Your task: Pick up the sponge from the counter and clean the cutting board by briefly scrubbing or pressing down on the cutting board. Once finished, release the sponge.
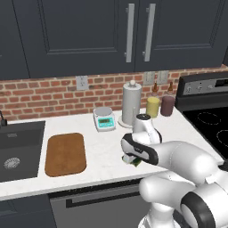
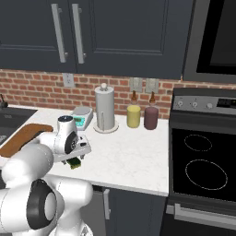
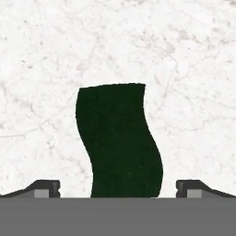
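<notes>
One dark green sponge (image 3: 119, 140) lies flat on the white marbled tabletop (image 3: 193, 83), directly under the hand (image 3: 118, 188), whose two fingertips (image 3: 44, 186) stand wide on either side without touching it. One wooden cutting board (image 1: 65, 154) rests well apart, beside the sink (image 1: 18, 149).

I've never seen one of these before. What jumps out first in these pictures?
The big white robot arm bends low over the white counter, its jaws spread wide above a small dark green sponge. To the left a brown cutting board lies beside the dark sink.
</notes>
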